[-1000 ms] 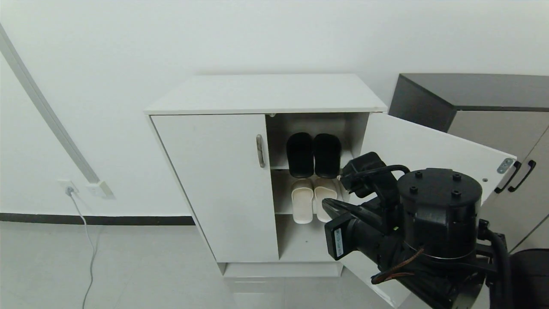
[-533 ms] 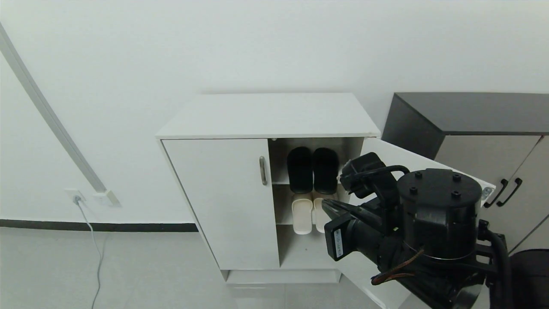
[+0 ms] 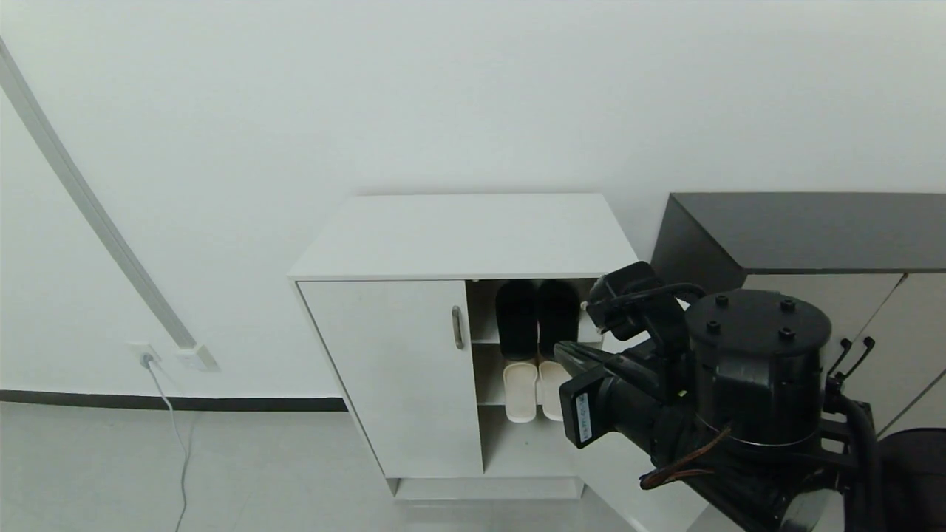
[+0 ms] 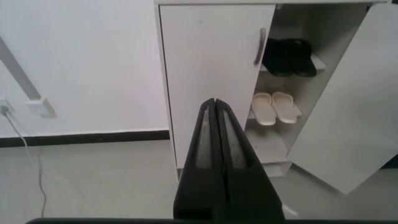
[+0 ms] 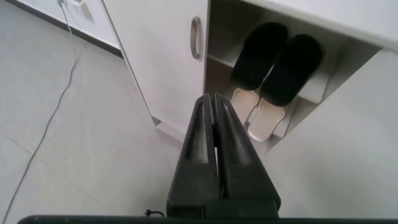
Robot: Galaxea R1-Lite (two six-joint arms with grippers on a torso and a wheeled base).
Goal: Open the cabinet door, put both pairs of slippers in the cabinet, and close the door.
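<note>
The white cabinet (image 3: 458, 236) stands against the wall with its left door (image 3: 399, 377) closed and its right door (image 4: 357, 106) swung open. Black slippers (image 3: 536, 310) lie on the upper shelf, side by side. White slippers (image 3: 531, 380) lie on the shelf below them. My right gripper (image 3: 567, 353) hangs in front of the open side, apart from the shelves, and is shut with nothing in it (image 5: 214, 99). In the left wrist view my left gripper (image 4: 214, 102) is shut and empty, well back from the cabinet, facing the closed door's handle (image 4: 260, 46).
A dark grey cabinet (image 3: 805, 229) with black handles (image 3: 850, 355) stands right of the white one. A wall socket with a hanging cable (image 3: 148, 360) is at the left. Bare floor (image 3: 222, 473) stretches before the closed door.
The whole head picture has shifted: the cabinet now looks smaller and lower, so the camera has drawn back. The slippers stay on their shelves. The right arm holds its place in the picture.
</note>
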